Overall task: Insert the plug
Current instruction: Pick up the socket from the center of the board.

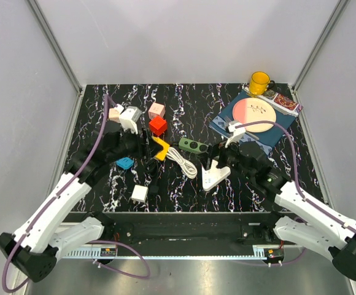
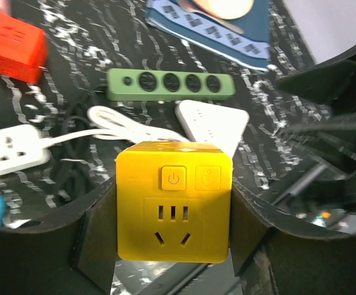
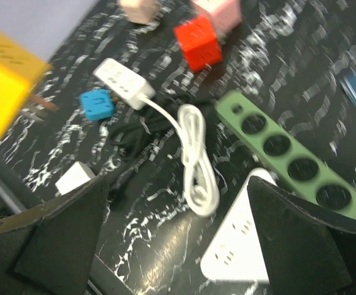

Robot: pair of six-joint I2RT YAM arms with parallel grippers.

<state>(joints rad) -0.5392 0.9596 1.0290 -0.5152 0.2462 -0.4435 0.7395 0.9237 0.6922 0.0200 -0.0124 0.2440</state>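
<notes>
left hand (image 2: pixel 175 233) clamped on one yellow cube socket (image 2: pixel 173 200) | right hand (image 3: pixel 178 246) apart | one green strip (image 1: pixel 192 145)

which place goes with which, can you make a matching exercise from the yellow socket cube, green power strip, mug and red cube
1 yellow socket cube; 2 green power strip; 3 mug; 4 red cube
a far right corner; b beside the pink cube; c held in the left gripper; d just beyond the white triangular socket
Pairs: 1-c; 2-d; 3-a; 4-b
</notes>
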